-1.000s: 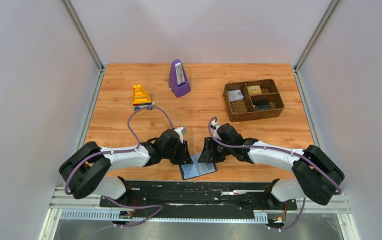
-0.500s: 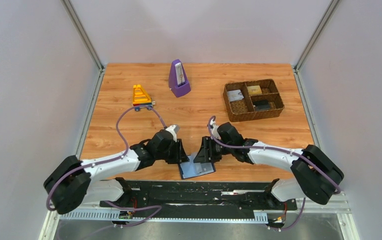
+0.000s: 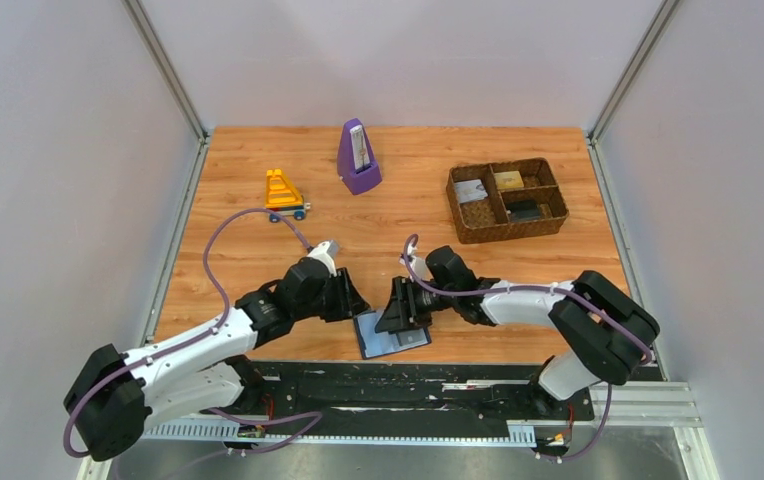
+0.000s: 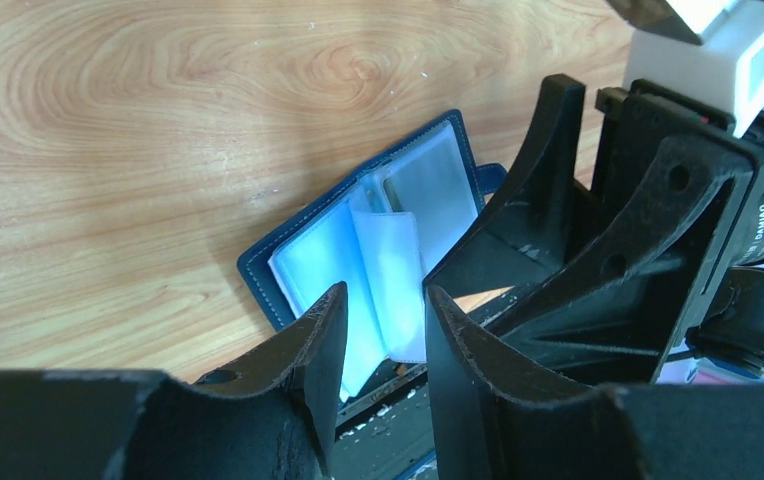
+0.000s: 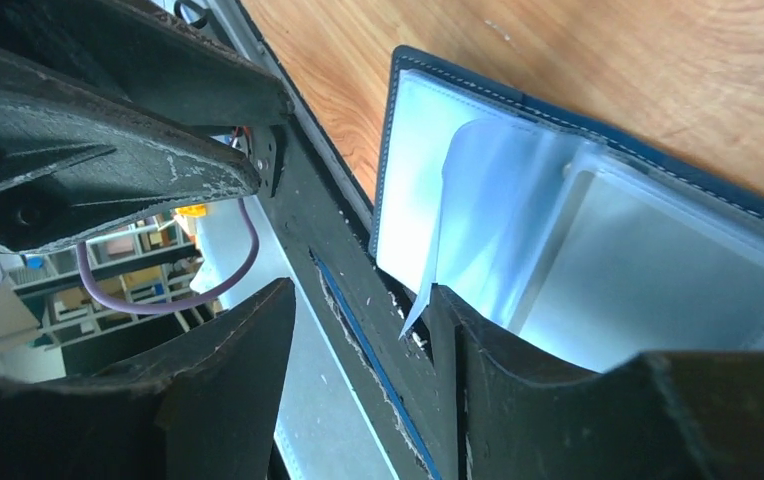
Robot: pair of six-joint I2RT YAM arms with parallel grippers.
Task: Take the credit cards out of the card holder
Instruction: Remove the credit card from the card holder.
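My left gripper and right gripper both hang parted and empty by the card holder, lying open at lower centre near the edge of the table, so a clumsy pinch could shove it off.

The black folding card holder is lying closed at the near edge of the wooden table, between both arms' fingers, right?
Not closed: the black folding card holder lies open, blue-grey sleeve pages fanned up, as the left wrist view shows. The rest holds: it sits at the near edge of the wooden table, between the left fingers and right fingers.
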